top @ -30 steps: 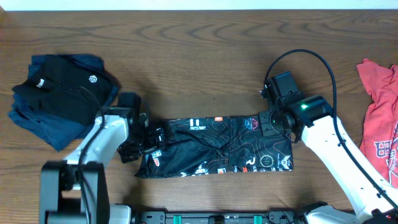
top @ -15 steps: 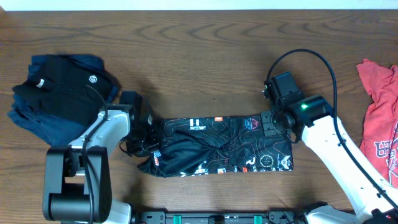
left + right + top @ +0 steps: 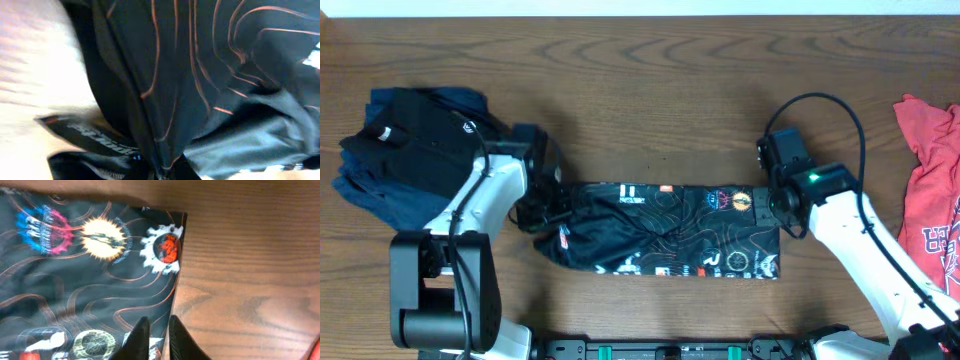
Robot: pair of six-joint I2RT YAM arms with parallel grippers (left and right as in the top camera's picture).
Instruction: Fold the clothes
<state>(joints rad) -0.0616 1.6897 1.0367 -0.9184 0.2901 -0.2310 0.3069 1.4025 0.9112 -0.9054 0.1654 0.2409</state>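
The black jersey (image 3: 670, 230) with thin orange lines and sponsor prints lies as a long folded strip across the table's middle front. My left gripper (image 3: 542, 208) is at its left end, shut on bunched cloth. In the left wrist view the jersey (image 3: 200, 75) fills the frame and gathers into a pinch at the bottom edge (image 3: 161, 175); the fingers are hidden. My right gripper (image 3: 767, 205) is at the strip's right edge. In the right wrist view its fingers (image 3: 142, 336) stand nearly together (image 3: 159, 332) above the jersey's (image 3: 75, 280) edge.
A pile of dark clothes with a black polo (image 3: 415, 150) on top lies at the left, close to my left arm. A red T-shirt (image 3: 930, 190) lies at the right edge. Bare wooden table (image 3: 650, 90) stretches behind the jersey.
My left gripper has shut on the jersey's left end and drawn it up and left. The strip's left end now bends back. My right gripper has shifted right and narrowed above the right edge.
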